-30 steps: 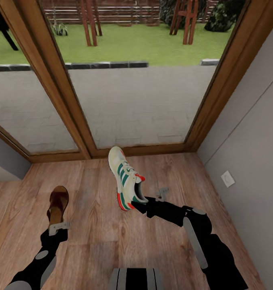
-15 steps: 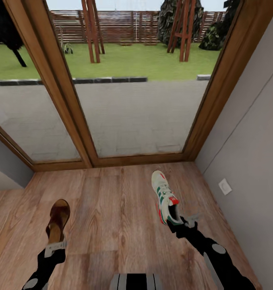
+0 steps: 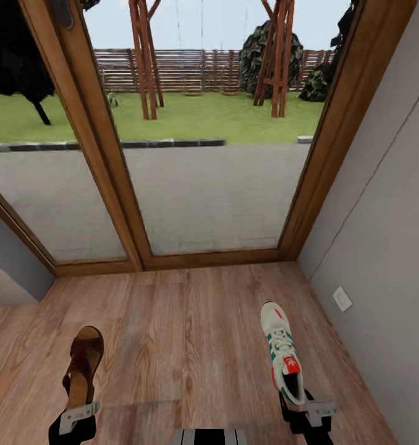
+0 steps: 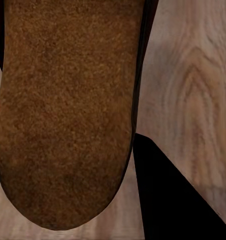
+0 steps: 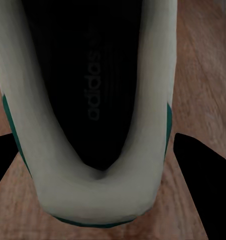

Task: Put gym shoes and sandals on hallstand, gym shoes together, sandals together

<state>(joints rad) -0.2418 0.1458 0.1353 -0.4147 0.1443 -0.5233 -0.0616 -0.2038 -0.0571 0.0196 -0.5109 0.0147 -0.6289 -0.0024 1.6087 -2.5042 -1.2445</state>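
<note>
"adidas" reads on the dark insole of the gym shoe [image 5: 93, 100]. Right gripper [image 3: 308, 411] is clamped on its heel, toe toward the glass door [image 3: 203, 185]. Left gripper [image 3: 78, 417] grips the sandal [image 3: 83, 371] by its heel. Both are low over the corridor floor [image 3: 185, 327]; grey wall [image 3: 376, 247] close right.
</note>
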